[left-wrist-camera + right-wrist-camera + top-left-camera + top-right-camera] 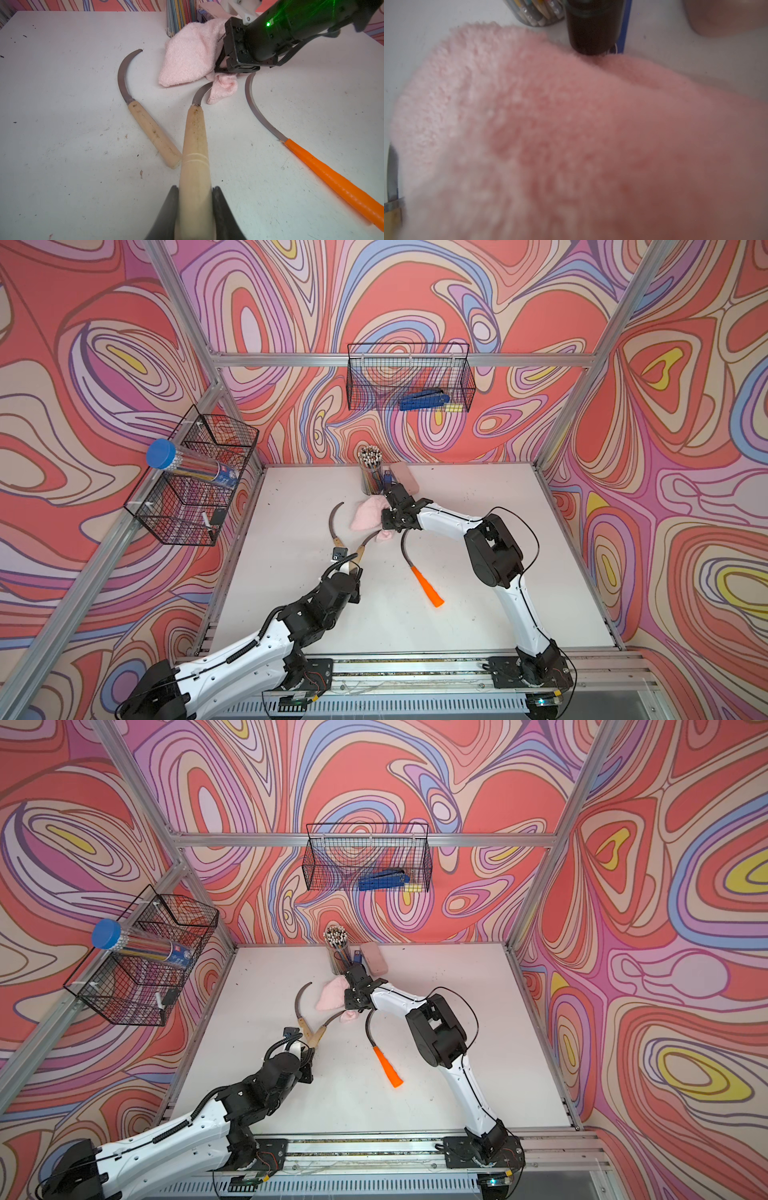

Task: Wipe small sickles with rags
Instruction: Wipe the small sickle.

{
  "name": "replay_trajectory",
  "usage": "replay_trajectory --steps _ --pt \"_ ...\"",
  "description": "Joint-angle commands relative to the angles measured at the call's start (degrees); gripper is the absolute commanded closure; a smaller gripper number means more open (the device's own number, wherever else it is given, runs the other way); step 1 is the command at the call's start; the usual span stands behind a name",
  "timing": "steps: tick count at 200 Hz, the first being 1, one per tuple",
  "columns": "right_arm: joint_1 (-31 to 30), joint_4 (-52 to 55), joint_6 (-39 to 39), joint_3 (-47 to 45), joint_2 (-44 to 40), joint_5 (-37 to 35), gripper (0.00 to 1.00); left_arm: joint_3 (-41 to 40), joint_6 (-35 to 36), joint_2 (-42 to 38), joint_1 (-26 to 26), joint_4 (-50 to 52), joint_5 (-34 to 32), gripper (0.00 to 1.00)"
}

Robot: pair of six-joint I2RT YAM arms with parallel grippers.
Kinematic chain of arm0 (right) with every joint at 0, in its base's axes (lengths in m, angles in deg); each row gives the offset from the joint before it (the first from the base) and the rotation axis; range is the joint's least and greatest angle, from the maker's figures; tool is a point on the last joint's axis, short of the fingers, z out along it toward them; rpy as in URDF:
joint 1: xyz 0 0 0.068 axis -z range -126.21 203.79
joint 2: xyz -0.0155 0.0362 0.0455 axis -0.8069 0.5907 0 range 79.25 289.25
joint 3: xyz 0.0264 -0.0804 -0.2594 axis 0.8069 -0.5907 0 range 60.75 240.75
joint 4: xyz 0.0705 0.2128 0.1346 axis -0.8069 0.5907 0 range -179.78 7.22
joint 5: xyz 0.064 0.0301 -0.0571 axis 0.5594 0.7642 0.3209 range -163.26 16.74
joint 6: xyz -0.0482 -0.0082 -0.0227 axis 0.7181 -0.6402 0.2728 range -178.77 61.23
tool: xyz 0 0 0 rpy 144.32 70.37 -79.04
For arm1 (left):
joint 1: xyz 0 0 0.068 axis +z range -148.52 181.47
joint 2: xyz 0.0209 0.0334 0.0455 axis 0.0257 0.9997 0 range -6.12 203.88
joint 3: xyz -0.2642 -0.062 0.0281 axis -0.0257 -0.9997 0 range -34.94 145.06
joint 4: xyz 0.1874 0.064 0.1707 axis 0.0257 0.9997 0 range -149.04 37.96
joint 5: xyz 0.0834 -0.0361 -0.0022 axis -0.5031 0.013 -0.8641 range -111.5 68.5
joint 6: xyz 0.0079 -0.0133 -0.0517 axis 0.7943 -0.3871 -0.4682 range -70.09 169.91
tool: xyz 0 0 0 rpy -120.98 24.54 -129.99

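Small sickles, three, sit on the white table (291, 497): the orange-handled sickle (332, 176) and one wooden sickle (152, 135) lie free; the left gripper (195, 199) clamps the second wooden sickle (195, 145). Its blade tip meets the single pink rag (187, 56), pinched in the right gripper (220, 69).

Rag (365, 512) on mid sickle (361, 552); pencil cup (371, 472) behind (case (405, 477) rt of it).

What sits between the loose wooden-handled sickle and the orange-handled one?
The second wooden-handled sickle, handle clamped in the left end effector, blade running into the pink rag. Clearest in the left wrist view; both top views show it too.
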Motion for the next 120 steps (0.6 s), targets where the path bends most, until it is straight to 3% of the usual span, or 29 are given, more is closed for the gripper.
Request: replay_trajectory --steps 1,78,120 --pt "1.0 0.4 1.0 1.1 0.5 -2.7 1.00 0.6 0.0 -0.4 0.1 0.8 -2.1 1.00" --pt "-9.1 0.7 1.9 4.0 -0.7 2.0 1.00 0.8 0.0 -0.1 0.1 0.6 -2.0 1.00" --pt "-10.1 -0.3 0.7 3.1 -1.2 4.8 1.00 0.7 0.0 -0.2 0.1 0.7 -1.9 1.00"
